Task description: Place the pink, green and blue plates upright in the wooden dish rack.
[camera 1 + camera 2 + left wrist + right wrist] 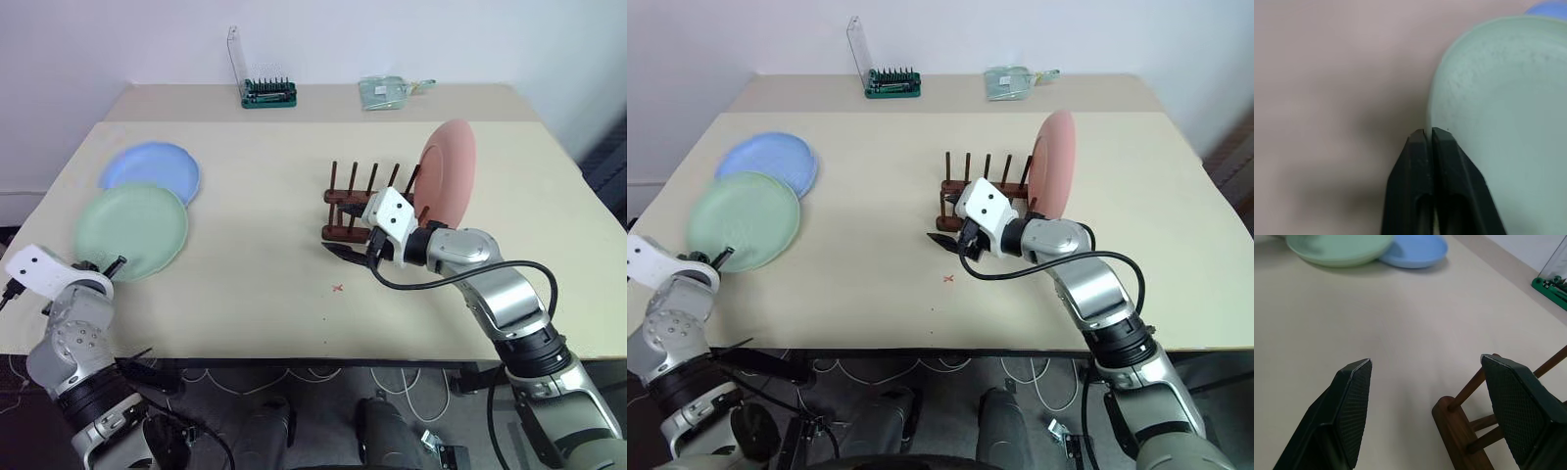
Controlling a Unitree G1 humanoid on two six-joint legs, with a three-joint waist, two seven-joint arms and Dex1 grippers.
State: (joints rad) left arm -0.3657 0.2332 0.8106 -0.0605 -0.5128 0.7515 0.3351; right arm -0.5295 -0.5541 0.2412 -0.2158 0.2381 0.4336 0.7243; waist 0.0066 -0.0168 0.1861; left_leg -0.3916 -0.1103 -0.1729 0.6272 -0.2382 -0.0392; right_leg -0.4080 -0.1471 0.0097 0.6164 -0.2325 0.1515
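Note:
The pink plate [449,176] stands upright at the right end of the wooden dish rack [348,201]. At the table's left, the green plate [130,230] lies flat, overlapping the near edge of the blue plate [149,166]. My left gripper [1425,131] is shut, its tips right at the green plate's near rim [1432,98]. I cannot tell whether the rim is pinched. My right gripper [1425,367] hangs open just in front of the rack's near-left end [1459,431], with nothing between its fingers.
A green tool holder with a clear lid [266,90] and a clear flat item [382,91] sit at the table's back edge. A small red cross [338,288] marks the tabletop in front of the rack.

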